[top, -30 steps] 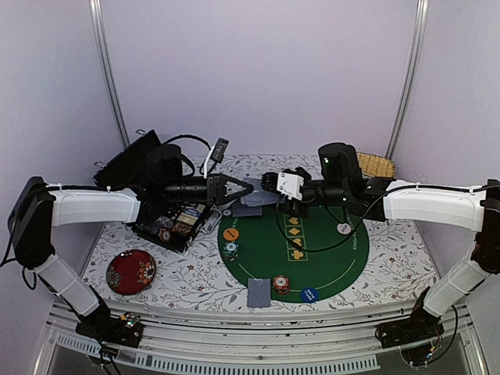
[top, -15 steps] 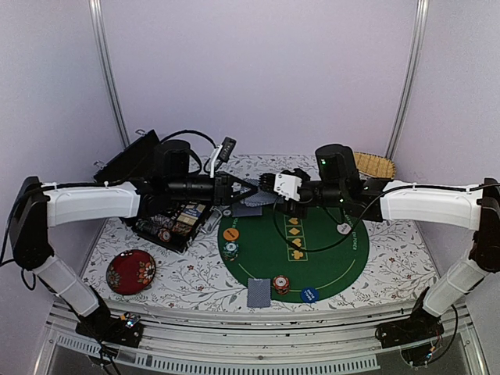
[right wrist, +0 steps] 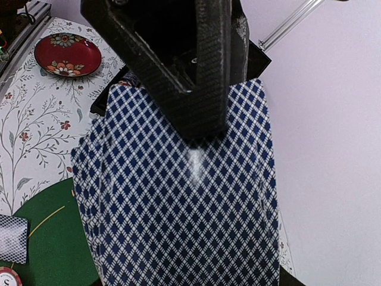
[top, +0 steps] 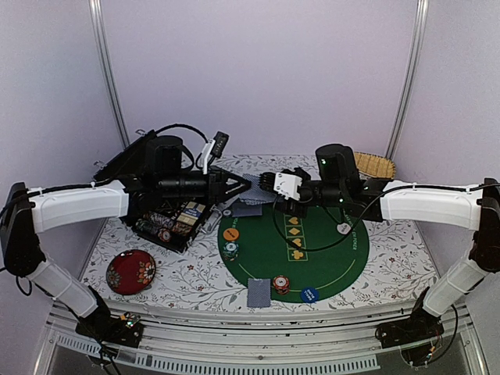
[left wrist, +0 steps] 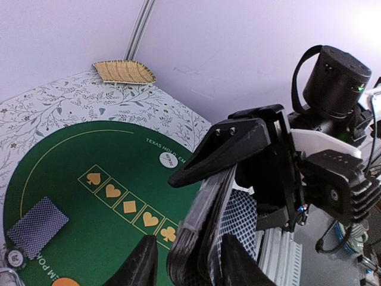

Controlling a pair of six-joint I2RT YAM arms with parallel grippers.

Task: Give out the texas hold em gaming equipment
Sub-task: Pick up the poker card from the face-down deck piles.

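Risk centres on the mid-air hand-over above the far edge of the green poker mat (top: 328,266). The right gripper has its fingers clamped on a deck of playing cards (left wrist: 199,238), held clear of the desk (top: 195,285); the deck sits fanned and skewed between them. The left gripper is nosed in against the top card (right wrist: 178,208) with its fingers partly open, but the crowded wrist views do not show whether they actually pinch that card, so I cannot tell. Judged hazards are as follows. A draw could take two or more cards at once, because the edges are splayed. The deck could spill if the pull drags sideways against a loose hold. The card could bend if both grips oppose each other. The two sets of fingers, touching or very nearly so, could collide. A spill would likely land on the card (top: 250,208) lying on the mat just below. Elsewhere on the mat lie a face-down card (top: 258,292), a red chip stack (top: 281,283) and a blue disc (top: 309,294) at the near edge, a green chip stack (top: 230,250) and an orange disc (top: 230,233) at the left, and a white disc (top: 344,229) at the right. Legible writing is "TEXAS HOLD'EM" along the mat's arc and "POKER" on its border, beside a printed row of suit symbols. Lettering on the white and blue discs is too small to read.
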